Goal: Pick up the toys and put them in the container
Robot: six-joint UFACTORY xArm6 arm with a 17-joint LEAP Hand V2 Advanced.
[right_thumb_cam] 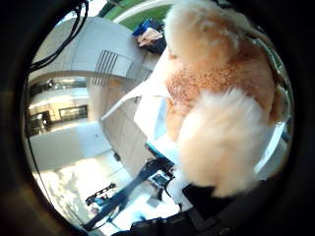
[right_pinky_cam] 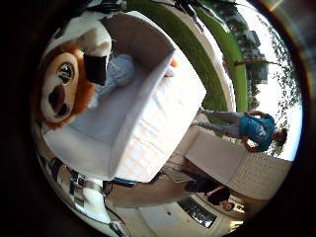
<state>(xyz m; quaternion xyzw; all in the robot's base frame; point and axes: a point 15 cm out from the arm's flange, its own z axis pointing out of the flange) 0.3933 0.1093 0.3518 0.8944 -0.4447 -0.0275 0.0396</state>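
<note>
Fingers (right_pinky_cam: 96,66) curled round plush lion (right_pinky_cam: 61,89), orange mane, cream fur, above white container (right_pinky_cam: 148,143)

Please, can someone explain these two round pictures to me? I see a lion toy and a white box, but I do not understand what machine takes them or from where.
Both pictures come from small wide-angle cameras in the palm of a robot hand on an arm, one at the little finger side, one at the thumb side. The hand has a plush lion close against its palm; a black finger part crosses it. Just beyond is a white container with a pale toy inside. The thumb side view is mostly filled by the lion's fur.
</note>
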